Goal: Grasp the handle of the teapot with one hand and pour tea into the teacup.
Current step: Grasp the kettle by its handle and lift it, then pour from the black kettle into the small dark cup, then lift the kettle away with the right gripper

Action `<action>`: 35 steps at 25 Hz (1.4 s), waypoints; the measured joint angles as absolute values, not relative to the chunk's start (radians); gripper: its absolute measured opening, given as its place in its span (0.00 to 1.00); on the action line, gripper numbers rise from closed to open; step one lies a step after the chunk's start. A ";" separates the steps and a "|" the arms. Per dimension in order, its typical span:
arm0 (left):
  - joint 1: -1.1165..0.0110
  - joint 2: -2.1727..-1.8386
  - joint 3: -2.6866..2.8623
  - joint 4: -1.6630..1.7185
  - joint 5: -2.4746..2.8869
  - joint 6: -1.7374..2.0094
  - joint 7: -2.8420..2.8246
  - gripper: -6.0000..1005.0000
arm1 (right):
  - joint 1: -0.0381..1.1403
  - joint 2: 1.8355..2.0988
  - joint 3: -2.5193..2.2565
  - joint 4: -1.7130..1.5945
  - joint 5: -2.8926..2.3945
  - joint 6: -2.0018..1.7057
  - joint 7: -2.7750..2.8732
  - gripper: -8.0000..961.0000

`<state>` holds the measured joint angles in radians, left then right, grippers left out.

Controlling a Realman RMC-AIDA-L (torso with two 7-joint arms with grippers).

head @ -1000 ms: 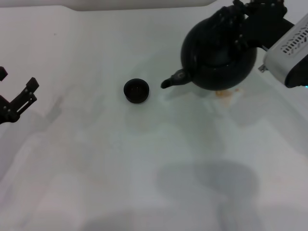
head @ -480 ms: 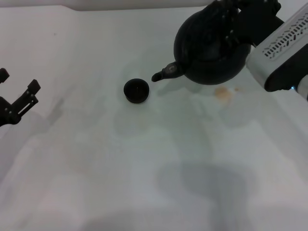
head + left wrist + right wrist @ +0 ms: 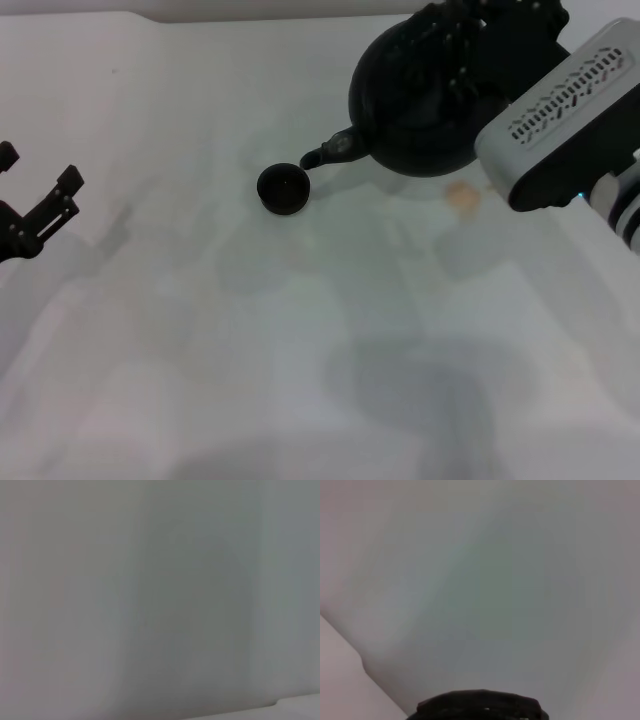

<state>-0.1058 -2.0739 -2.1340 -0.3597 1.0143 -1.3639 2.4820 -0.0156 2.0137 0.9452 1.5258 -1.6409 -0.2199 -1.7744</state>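
The large round black teapot [image 3: 420, 95] hangs in the air at the back right in the head view, held by my right gripper [image 3: 490, 25], which is shut on its black arched handle [image 3: 455, 30]. The spout [image 3: 325, 152] points left, its tip just above and right of the small dark teacup [image 3: 283, 189] on the white table. A dark curved edge of the teapot [image 3: 480, 706] shows in the right wrist view. My left gripper [image 3: 35, 215] is open and idle at the far left.
A small orange-brown stain [image 3: 461, 195] lies on the white table [image 3: 300, 350] below the teapot. The table's far edge [image 3: 200, 15] runs along the top of the head view. The left wrist view shows only bare pale surface.
My right gripper has carried the teapot up and to the left. The spout went from a gap right of the teacup to its rim. The left arm has not moved.
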 joint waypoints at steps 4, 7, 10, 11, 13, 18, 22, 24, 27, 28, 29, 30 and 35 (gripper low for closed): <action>-0.106 -2.073 -2.133 -0.362 1.015 -1.371 2.482 0.86 | -0.011 2.015 0.908 1.520 -1.641 -0.272 -1.781 0.12; -0.106 -2.072 -2.132 -0.363 1.016 -1.381 2.482 0.86 | -0.009 2.016 0.892 1.514 -1.635 -0.297 -1.789 0.12; -0.107 -2.072 -2.132 -0.365 1.017 -1.392 2.482 0.86 | -0.008 2.016 0.889 1.509 -1.633 -0.304 -1.790 0.12; -0.106 -2.072 -2.131 -0.365 1.018 -1.396 2.482 0.86 | -0.006 2.016 0.888 1.507 -1.633 -0.307 -1.790 0.12; -0.105 -2.072 -2.131 -0.365 1.021 -1.407 2.482 0.86 | 0.001 2.017 0.886 1.498 -1.633 -0.312 -1.789 0.12; -0.104 -2.070 -2.131 -0.366 1.053 -1.416 2.482 0.86 | 0.026 2.018 0.881 1.468 -1.622 -0.333 -1.783 0.12; -0.104 -2.069 -2.131 -0.368 1.063 -1.418 2.482 0.86 | 0.039 2.017 0.872 1.446 -1.605 -0.373 -1.784 0.12; -0.102 -2.069 -2.132 -0.369 1.066 -1.418 2.482 0.86 | 0.053 2.017 0.872 1.434 -1.585 -0.386 -1.787 0.12; -0.096 -2.069 -2.134 -0.368 1.068 -1.418 2.482 0.85 | 0.078 2.017 0.869 1.414 -1.550 -0.406 -1.789 0.12; -0.095 -2.069 -2.134 -0.369 1.068 -1.418 2.482 0.85 | 0.083 2.017 0.866 1.409 -1.545 -0.416 -1.789 0.12; -0.095 -2.069 -2.134 -0.368 1.068 -1.418 2.482 0.85 | 0.089 2.018 0.860 1.403 -1.537 -0.433 -1.789 0.12; -0.095 -2.069 -2.134 -0.369 1.068 -1.418 2.482 0.85 | 0.097 2.019 0.852 1.397 -1.529 -0.451 -1.789 0.12; -0.096 -2.068 -2.135 -0.368 1.069 -1.418 2.482 0.85 | 0.150 2.018 0.801 1.381 -1.418 -0.537 -1.835 0.12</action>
